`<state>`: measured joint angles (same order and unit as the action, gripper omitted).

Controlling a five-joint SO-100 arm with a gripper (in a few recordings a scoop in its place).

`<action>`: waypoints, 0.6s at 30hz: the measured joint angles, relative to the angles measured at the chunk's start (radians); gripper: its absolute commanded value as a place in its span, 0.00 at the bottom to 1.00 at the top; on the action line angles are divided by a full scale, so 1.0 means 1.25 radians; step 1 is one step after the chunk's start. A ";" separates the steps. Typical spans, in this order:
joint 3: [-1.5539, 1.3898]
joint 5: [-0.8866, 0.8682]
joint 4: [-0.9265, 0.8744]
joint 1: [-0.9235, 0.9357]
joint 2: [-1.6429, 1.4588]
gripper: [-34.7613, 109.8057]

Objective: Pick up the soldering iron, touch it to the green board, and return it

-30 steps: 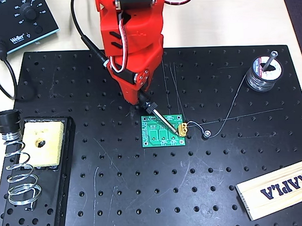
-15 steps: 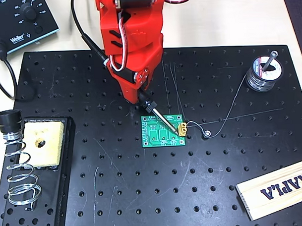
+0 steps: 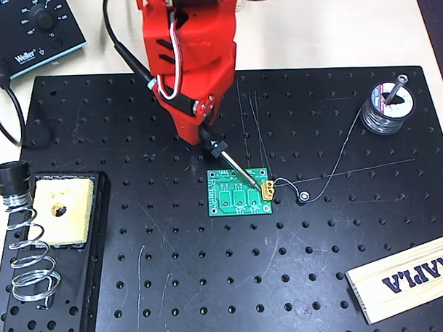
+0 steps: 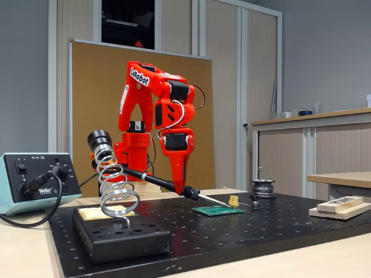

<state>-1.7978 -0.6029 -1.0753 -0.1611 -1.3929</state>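
My red gripper point(image 3: 198, 135) is shut on the black soldering iron point(image 3: 223, 156), which slants down to the right. Its silver tip lies over the right part of the green board point(image 3: 231, 199), next to the yellow connector point(image 3: 267, 188). In the fixed view the gripper point(image 4: 180, 183) holds the iron point(image 4: 193, 194) low and nearly level. There the tip ends just above the green board point(image 4: 218, 211), beside the connector point(image 4: 233, 201). I cannot tell whether it touches. The iron's black cable point(image 3: 123, 56) trails back past the arm.
The black perforated board point(image 3: 211, 283) carries a coil stand point(image 3: 24, 246) with a yellow sponge point(image 3: 61, 209) at the left. A solder spool point(image 3: 385, 109) stands at the right, its wire running toward the connector. A wooden KAPLA block point(image 3: 407, 276) lies bottom right. The Weller box point(image 3: 27, 31) sits top left.
The gripper has shifted slightly up and left in the overhead view, drawing the iron back a little. The tip has slid back from the connector's edge.
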 measured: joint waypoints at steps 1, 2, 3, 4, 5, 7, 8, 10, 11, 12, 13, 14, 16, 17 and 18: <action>0.010 0.011 -0.007 0.011 -0.006 0.24; 0.021 0.023 -0.020 0.022 -0.015 0.24; 0.027 0.037 -0.032 0.033 -0.026 0.24; 0.038 0.052 -0.048 0.045 -0.036 0.24; 0.050 0.063 -0.056 0.061 -0.042 0.24; 0.083 0.101 -0.098 0.096 -0.056 0.24; 0.106 0.115 -0.112 0.115 -0.061 0.24; 0.145 0.156 -0.164 0.148 -0.077 0.24; 0.174 0.173 -0.180 0.167 -0.080 0.24; 0.204 0.188 -0.207 0.190 -0.080 0.24; 0.238 0.211 -0.252 0.216 -0.080 0.24; 0.271 0.227 -0.277 0.243 -0.080 0.24; 0.344 0.249 -0.351 0.303 -0.080 0.24; 0.382 0.258 -0.383 0.333 -0.079 0.24; 0.418 0.265 -0.404 0.358 -0.079 0.24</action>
<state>-1.2747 -0.2715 -1.5800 0.2869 -1.4910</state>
